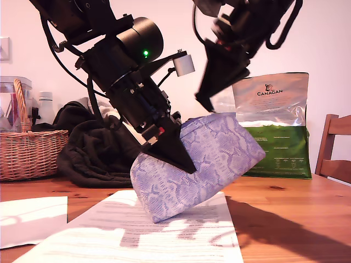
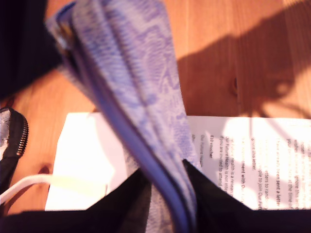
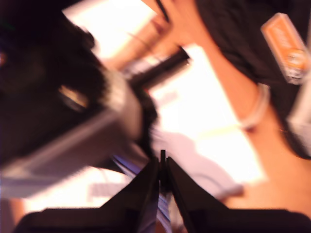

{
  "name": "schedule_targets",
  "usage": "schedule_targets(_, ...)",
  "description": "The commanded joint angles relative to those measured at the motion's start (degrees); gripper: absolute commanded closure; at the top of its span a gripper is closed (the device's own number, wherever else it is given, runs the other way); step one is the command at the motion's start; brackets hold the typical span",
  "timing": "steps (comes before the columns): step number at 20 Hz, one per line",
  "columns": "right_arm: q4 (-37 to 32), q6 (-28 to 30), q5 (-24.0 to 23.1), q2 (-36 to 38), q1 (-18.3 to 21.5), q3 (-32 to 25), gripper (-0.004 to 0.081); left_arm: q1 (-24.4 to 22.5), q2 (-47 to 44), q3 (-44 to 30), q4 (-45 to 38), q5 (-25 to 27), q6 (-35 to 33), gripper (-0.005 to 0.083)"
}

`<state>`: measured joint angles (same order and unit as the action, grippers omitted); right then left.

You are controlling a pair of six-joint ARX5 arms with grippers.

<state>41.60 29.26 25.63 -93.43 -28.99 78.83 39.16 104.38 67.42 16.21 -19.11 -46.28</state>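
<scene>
My first gripper [image 2: 167, 180] is clamped on the pouch [image 1: 219, 153], whose long axis tilts up toward the exterior view's right. My second gripper [image 3: 163, 167] looks pinched shut, though it's blurry.

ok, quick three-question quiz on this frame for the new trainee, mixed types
1. True or false: the purple pouch lies flat on the table.
2. What grips the pouch? A) my first gripper B) a person's hand C) nothing, it rests free
3. Fill in: under the pouch lies a printed ____.
Key: 1 false, it is tilted and held up; 2 A; 3 paper sheet.
</scene>
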Motion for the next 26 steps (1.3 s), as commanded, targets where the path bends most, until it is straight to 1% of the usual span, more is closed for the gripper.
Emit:
schedule_targets(1, -1.2, -1.5, 3.8, 0.1, -1.5, 1.2, 0.0783, 0.8, 2.1, -0.4, -0.2, 0.2, -0.2, 0.0609)
schedule_targets(5, -1.1, -1.4, 3.8, 0.1, -1.5, 1.2, 0.0778, 0.7, 2.1, -0.4, -0.2, 0.2, -0.2, 0.0608)
schedule_targets(6, -1.1, -1.4, 2.7, 0.1, -1.4, 1.2, 0.0737, 0.7, 2.1, -0.4, -0.1, 0.2, 0.0, 0.0608)
schedule_targets(9, -0.9, -0.9, -3.9, 0.1, -1.3, 1.2, 0.0529, 0.7, 2.1, -0.4, 0.1, 0.2, 0.7, 0.0608)
schedule_targets(10, -0.8, -0.4, -5.9, 0.1, -1.1, 1.2, 0.0485, 0.7, 2.1, -0.4, 0.1, 0.3, 1.0, 0.0608)
schedule_targets(11, -0.6, 0.0, -7.4, 0.1, -0.5, 1.2, 0.0462, 0.7, 2.1, -0.4, 0.1, 0.5, 1.3, 0.0608)
schedule_targets(14, 1.0, 2.7, -10.4, 0.1, 0.9, 1.2, 0.045, 0.7, 2.1, -0.4, 0.2, 1.0, 1.3, 0.0608)
schedule_targets(15, 2.3, 4.5, -11.0, 0.2, 1.6, 1.2, 0.045, 0.7, 2.1, -0.4, 0.1, 1.2, 1.3, 0.0608)
schedule_targets(18, 8.9, 10.2, -11.2, 0.2, 4.1, 1.2, 0.045, 0.7, 2.1, -0.4, 0.0, 1.6, 1.3, 0.0616)
schedule_targets(21, 12.1, 12.4, -11.0, 0.2, 6.6, 1.2, 0.045, 0.7, 2.0, -0.3, 0.0, 1.7, 1.3, 0.0635)
schedule_targets(22, 12.0, 13.2, -11.1, 0.2, 7.0, 1.2, 0.045, 0.7, 1.9, -0.3, 0.0, 2.3, 1.3, 0.0654)
schedule_targets(26, 12.0, 12.8, -10.6, 0.2, 8.1, 1.2, 0.0454, 0.7, -0.9, -0.2, 0.4, 5.1, 1.2, 0.0776)
